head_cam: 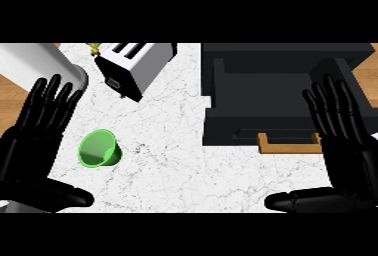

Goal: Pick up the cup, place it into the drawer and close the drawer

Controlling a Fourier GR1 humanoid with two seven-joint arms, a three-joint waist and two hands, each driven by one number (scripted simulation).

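With nothing grasped yet, both hands, left [40, 127] and right [341, 131], rest with fingers straight and spread, flanking the tipped-looking green cup [99, 148] and open drawer [284, 75] far right.

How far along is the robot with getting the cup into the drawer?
Nothing looks done yet. The green cup sits on the counter, untouched, near the left hand. The dark drawer stands pulled out. Both hands are open, the right hand over the drawer's front. Left: pick up the cup, place it inside, close the drawer.
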